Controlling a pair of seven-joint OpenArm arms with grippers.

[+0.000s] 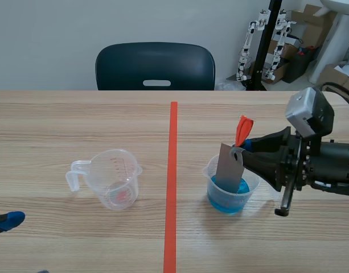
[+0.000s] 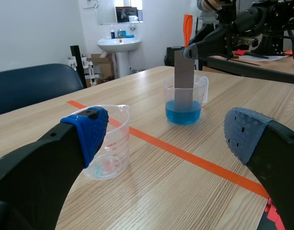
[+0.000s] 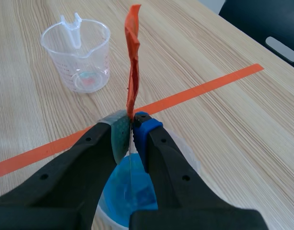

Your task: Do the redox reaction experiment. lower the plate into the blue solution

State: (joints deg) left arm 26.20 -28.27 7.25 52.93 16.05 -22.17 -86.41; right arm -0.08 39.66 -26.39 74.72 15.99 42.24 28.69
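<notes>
Closest to me, my left gripper [image 2: 164,136] is standing partly open and holding nothing; it is sitting back because this job needs only one hand; just ahead of it an empty measuring cup [image 2: 107,143] is standing; past the orange tape line [image 2: 194,160] the little cup [image 2: 204,91] is holding the blue solution [image 2: 185,115], with the grey plate [image 2: 183,81] upright in it.

From the scene view, my right gripper [image 1: 245,147] is reaching in from the side and pinching the plate's top, by the orange strip [image 1: 242,129]; I am holding it up high so my fingers are not getting wet; the plate's bottom end looks like it is dipping into the blue.

Over my right wrist, my pads [image 3: 119,132] are squeezing tight on the plate; the strip is sticking up between them; the blue solution is lying right underneath, so I think the plate is hanging straight down.
</notes>
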